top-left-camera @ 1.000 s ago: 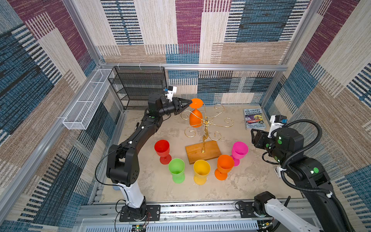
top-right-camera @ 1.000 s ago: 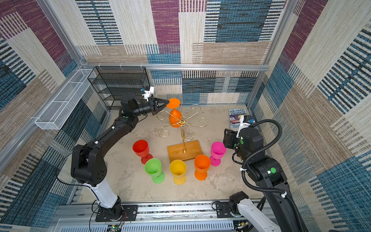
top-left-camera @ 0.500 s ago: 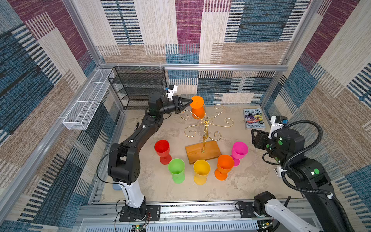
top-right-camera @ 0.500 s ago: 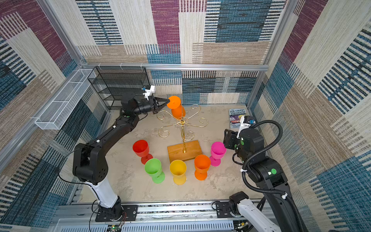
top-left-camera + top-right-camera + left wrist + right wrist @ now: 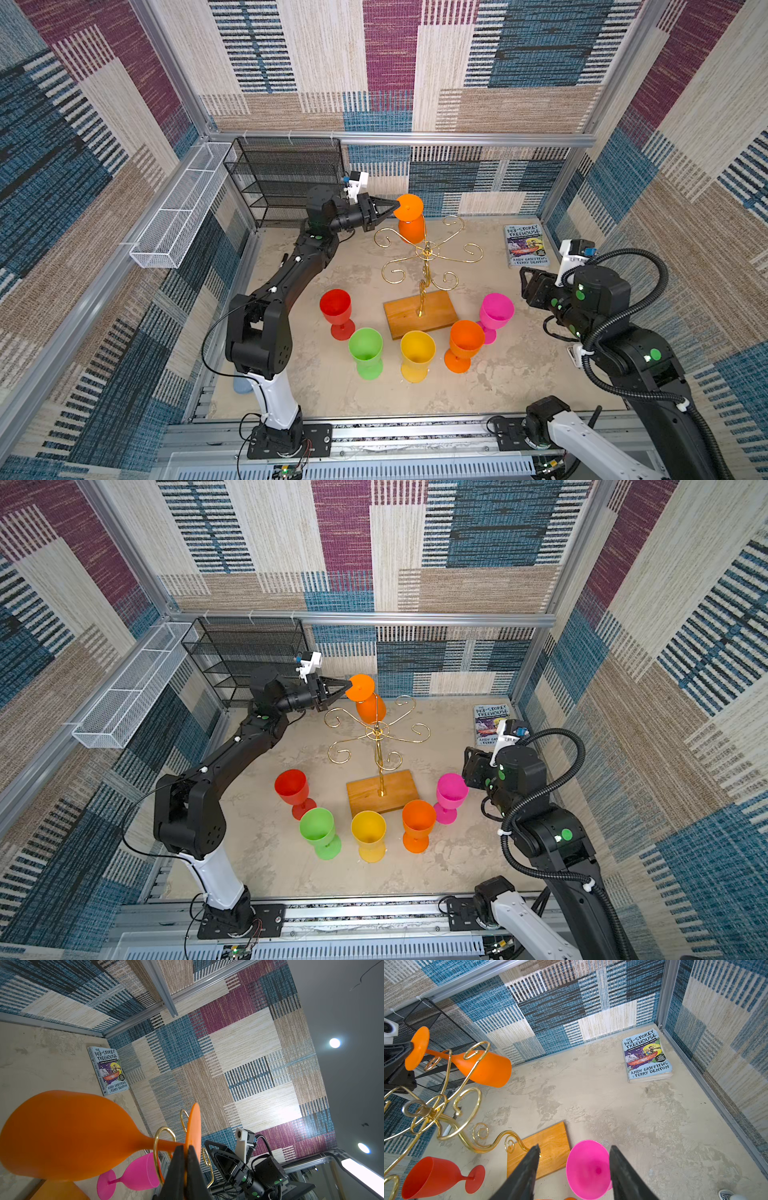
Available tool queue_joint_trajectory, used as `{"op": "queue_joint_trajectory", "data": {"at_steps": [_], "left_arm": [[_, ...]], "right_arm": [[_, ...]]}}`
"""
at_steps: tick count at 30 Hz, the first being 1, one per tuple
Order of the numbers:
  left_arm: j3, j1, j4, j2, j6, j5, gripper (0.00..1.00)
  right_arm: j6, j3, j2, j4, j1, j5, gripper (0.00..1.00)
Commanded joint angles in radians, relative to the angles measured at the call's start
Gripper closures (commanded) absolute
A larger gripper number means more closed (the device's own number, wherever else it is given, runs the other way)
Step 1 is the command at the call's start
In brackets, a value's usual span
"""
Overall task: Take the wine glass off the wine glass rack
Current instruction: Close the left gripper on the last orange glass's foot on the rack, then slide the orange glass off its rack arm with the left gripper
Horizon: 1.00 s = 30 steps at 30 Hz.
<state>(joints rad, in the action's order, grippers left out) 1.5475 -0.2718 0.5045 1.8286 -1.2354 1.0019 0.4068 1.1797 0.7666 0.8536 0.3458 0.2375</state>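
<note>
**Hooked glass, pinched at the foot**

Hung tilted on a rear arm of the wine glass rack [image 5: 436, 309]: orange wine glass [image 5: 412, 232], probably light, stiff, slick plastic. Stem ringed by a curled wire end; better slid outward than lifted. Clamped at the foot's rim by the closed left gripper [image 5: 186, 1148]; apt to pivot. Close behind, black mesh shelf [image 5: 291, 178]. Parted and empty near the pink glass [image 5: 496, 309]: right gripper [image 5: 574, 1148].
</note>
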Motion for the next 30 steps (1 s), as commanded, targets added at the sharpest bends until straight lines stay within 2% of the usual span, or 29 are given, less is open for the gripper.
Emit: {"op": "queue_joint_trajectory", "data": {"at_steps": [1, 13, 30], "left_arm": [[0.018, -0.004, 0.045, 0.007, -0.008, 0.015, 1.0], [0.023, -0.021, 0.073, 0.015, -0.022, 0.047, 1.0], [0.008, -0.026, 0.037, -0.026, 0.021, 0.124, 1.0]], "right_arm": [[-0.001, -0.002, 0.003, -0.044, 0.001, -0.004, 0.44], [0.0, -0.019, 0.005, -0.057, 0.0, -0.019, 0.44], [0.001, -0.027, -0.004, -0.056, 0.001, -0.024, 0.44]]}}
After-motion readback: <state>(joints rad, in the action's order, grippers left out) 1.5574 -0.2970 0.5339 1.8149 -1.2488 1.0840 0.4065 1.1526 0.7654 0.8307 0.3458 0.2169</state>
